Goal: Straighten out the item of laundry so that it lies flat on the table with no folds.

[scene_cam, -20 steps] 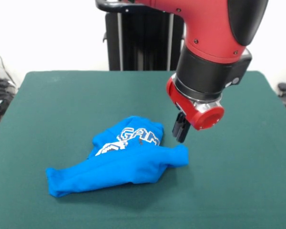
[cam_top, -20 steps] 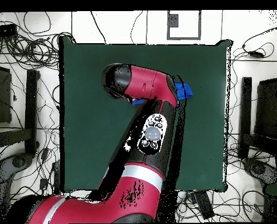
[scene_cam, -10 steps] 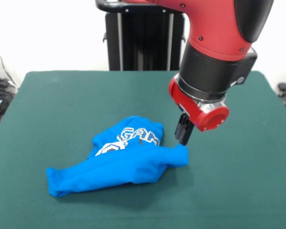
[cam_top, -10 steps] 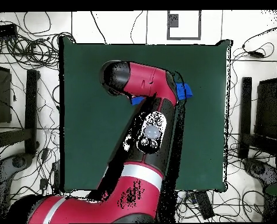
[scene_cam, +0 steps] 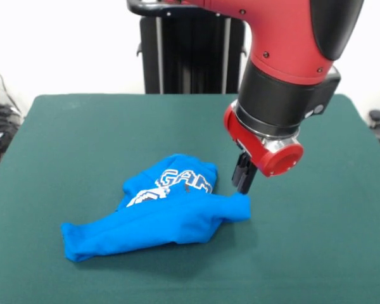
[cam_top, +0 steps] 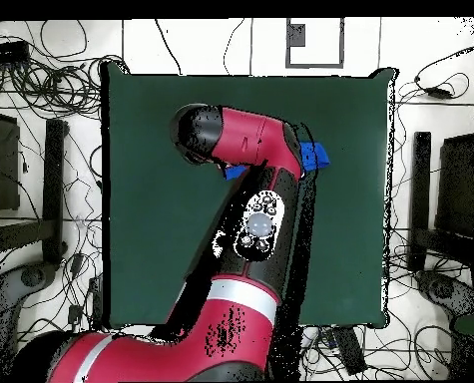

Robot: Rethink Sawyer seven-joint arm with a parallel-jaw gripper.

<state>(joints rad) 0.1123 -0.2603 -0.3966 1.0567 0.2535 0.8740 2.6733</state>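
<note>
Garment print: white block letters on the item of laundry [scene_cam: 158,212], front view, top line reading "GAM" before the fabric folds over.
Second line of print: more white marks sit lower left of those letters, too crumpled to read.
Overhead view: the item of laundry [cam_top: 314,155] shows only as a blue scrap beside the arm [cam_top: 250,150], no lettering legible.
Arm and table [scene_cam: 82,133]: no readable label or number.
</note>
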